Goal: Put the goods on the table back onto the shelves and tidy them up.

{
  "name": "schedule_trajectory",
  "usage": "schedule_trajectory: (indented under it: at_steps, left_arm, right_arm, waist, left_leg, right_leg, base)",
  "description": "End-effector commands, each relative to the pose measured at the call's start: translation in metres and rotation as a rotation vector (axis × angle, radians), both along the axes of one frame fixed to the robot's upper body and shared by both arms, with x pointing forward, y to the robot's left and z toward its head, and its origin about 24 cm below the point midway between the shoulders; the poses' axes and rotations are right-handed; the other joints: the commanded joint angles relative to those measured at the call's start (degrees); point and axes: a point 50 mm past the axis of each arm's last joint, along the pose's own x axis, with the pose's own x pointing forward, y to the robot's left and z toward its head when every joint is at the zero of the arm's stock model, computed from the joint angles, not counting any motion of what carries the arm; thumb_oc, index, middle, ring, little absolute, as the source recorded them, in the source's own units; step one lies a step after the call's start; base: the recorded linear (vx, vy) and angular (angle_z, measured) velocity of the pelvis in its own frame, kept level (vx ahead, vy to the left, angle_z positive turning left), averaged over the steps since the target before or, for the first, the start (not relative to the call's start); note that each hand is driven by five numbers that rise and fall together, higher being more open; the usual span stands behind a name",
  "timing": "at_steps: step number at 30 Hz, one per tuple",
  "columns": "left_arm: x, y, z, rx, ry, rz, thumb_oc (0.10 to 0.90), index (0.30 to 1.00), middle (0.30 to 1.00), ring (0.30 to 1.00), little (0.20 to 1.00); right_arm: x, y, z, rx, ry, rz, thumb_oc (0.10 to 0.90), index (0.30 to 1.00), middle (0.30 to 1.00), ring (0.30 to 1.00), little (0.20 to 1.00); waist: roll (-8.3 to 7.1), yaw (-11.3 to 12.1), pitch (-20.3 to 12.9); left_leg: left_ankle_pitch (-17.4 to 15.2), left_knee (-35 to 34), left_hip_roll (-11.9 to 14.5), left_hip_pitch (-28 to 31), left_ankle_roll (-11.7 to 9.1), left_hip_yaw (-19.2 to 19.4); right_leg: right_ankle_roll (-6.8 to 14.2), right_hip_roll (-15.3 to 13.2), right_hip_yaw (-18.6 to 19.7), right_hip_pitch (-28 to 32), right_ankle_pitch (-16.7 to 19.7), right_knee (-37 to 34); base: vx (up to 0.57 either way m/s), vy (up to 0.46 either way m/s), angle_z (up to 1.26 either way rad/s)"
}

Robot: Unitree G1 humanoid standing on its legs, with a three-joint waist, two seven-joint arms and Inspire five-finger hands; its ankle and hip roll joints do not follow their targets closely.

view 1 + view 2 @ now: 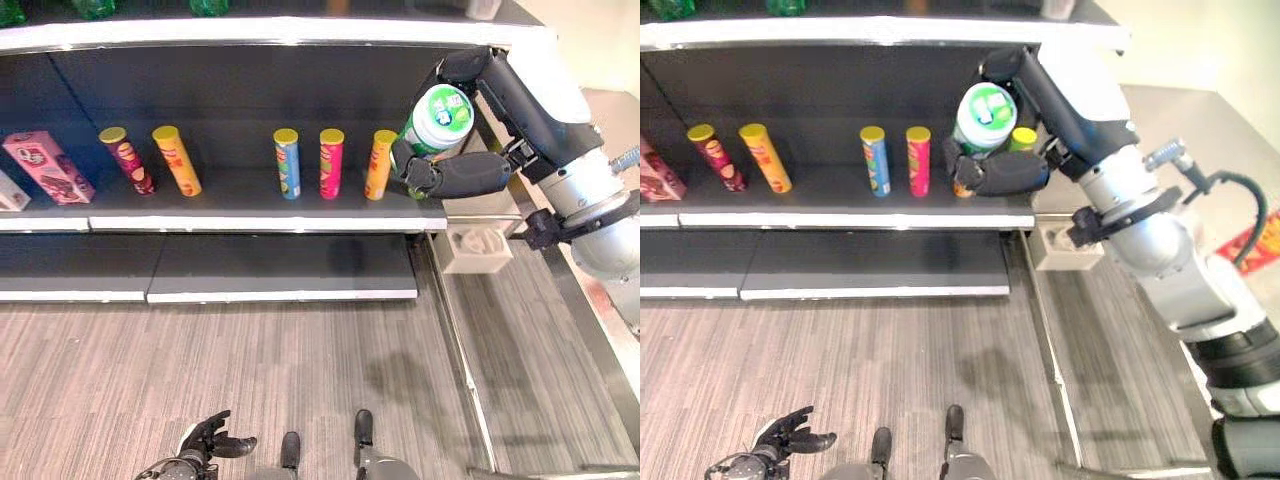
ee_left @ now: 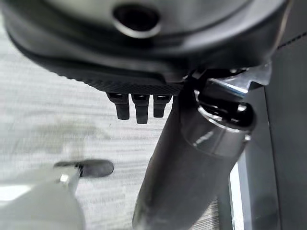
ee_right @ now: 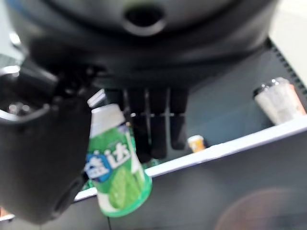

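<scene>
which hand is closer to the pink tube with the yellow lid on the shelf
Right. The right hand holds a green-and-white bottle at the shelf's right end, a little right of the pink yellow-lidded tube. The left hand hangs low over the floor, far below it.

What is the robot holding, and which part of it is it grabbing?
The right hand holds a green and white bottle around its middle and lower body, between fingers and thumb; its white-lidded end stays free. The left hand holds nothing.

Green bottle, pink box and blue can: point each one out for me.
green bottle [image 1: 440, 118], left eye view, white lid end.
pink box [image 1: 47, 166], left eye view, front face.
blue can [image 1: 288, 170], left eye view, mid body.
</scene>
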Motion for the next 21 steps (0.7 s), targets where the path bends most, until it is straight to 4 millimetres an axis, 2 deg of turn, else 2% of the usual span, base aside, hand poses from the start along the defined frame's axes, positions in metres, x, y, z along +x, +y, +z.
schedule_trajectory:
  at_steps: [1, 6, 11, 14, 16, 18, 20, 21]
  left_arm:
    - [-0.003, 0.017, 0.007, 0.061, -0.032, 0.006, 0.800, 0.900, 0.900, 0.900, 0.900]
    - [-0.008, 0.011, 0.003, 0.042, -0.014, 0.021, 0.800, 0.900, 0.900, 0.900, 0.900]
    - [-0.010, 0.010, 0.002, 0.036, -0.009, 0.028, 0.800, 0.900, 0.900, 0.900, 0.900]
    - [-0.012, 0.014, 0.002, 0.035, -0.007, 0.046, 0.800, 0.900, 0.900, 0.900, 0.900]
    - [-0.008, 0.016, 0.005, 0.035, -0.022, 0.051, 0.800, 0.900, 0.900, 0.900, 0.900]
    - [-0.007, 0.019, 0.006, 0.042, -0.028, 0.061, 0.800, 0.900, 0.900, 0.900, 0.900]
    - [-0.009, 0.017, 0.005, 0.029, -0.029, 0.077, 0.800, 0.900, 0.900, 0.900, 0.900]
    - [-0.011, 0.018, 0.005, 0.025, -0.021, 0.086, 0.800, 0.900, 0.900, 0.900, 0.900]
  right_arm:
    - [-0.010, 0.007, 0.063, 0.081, -0.247, 0.045, 0.400, 0.300, 0.300, 0.300, 0.300]
    - [0.000, 0.007, 0.072, 0.079, -0.252, 0.007, 0.400, 0.300, 0.300, 0.300, 0.300]
    - [0.013, 0.008, 0.084, 0.100, -0.245, -0.024, 0.400, 0.300, 0.300, 0.300, 0.300]
    - [0.022, 0.010, 0.088, 0.113, -0.229, -0.038, 0.400, 0.300, 0.300, 0.300, 0.300]
    - [0.023, 0.013, 0.101, 0.121, -0.254, -0.045, 0.400, 0.300, 0.300, 0.300, 0.300]
    - [0.030, 0.009, 0.102, 0.148, -0.242, -0.076, 0.400, 0.300, 0.300, 0.300, 0.300]
    - [0.036, 0.004, 0.105, 0.148, -0.228, -0.117, 0.400, 0.300, 0.300, 0.300, 0.300]
    - [0.038, 0.001, 0.107, 0.151, -0.226, -0.139, 0.400, 0.300, 0.300, 0.300, 0.300]
  waist:
    - [-1.89, 2.78, -5.05]
    - [-2.20, 3.66, -6.61]
    - [-2.54, 4.64, -6.73]
    - [-3.10, 5.18, -5.69]
    - [-3.60, 6.37, -3.68]
    - [-4.14, 7.38, -2.46]
    - [-4.29, 7.82, -1.98]
    - [-4.59, 8.14, -2.07]
  left_leg:
    - [-7.49, 0.25, -2.78, 6.57, -1.55, 1.56]
    - [-8.10, 0.25, -0.52, 8.31, -2.99, -0.29]
    - [-8.62, 2.20, 1.11, 8.25, -4.52, -1.54]
    - [-9.49, 9.96, 0.89, 5.19, -5.71, -1.65]
    - [-5.72, 19.15, -0.55, 0.28, -6.65, -3.11]
    - [-3.78, 25.09, -1.06, -3.31, -6.46, -3.47]
    - [-3.84, 25.30, -0.05, -5.73, -6.05, -2.39]
    - [-4.87, 22.47, 0.68, -6.77, -5.84, -1.75]
  right_leg:
    - [-0.72, -1.17, -0.42, 1.80, 0.84, 0.76]
    - [-1.74, -0.53, -2.60, 5.00, -1.43, 0.69]
    - [-2.76, -0.15, -4.68, 6.81, -3.34, 0.69]
    - [-3.70, -0.36, -5.47, 8.34, -4.74, 0.69]
    - [-4.59, -0.64, -5.73, 9.30, -4.90, 0.90]
    - [-5.08, -0.79, -5.92, 10.26, -5.45, 0.84]
    - [-4.96, -1.16, -6.20, 11.09, -6.05, 0.79]
    - [-4.61, -1.44, -6.39, 11.35, -6.35, 0.70]
  base:
    - [0.21, -0.124, 0.23]
    - [0.22, -0.173, 0.24]
    - [0.13, -0.155, 0.25]
    - [0.05, -0.121, 0.31]
    - [-0.04, -0.101, 0.14]
    - [0.01, -0.083, 0.34]
    - [0.08, -0.020, 0.25]
    - [0.13, 0.018, 0.16]
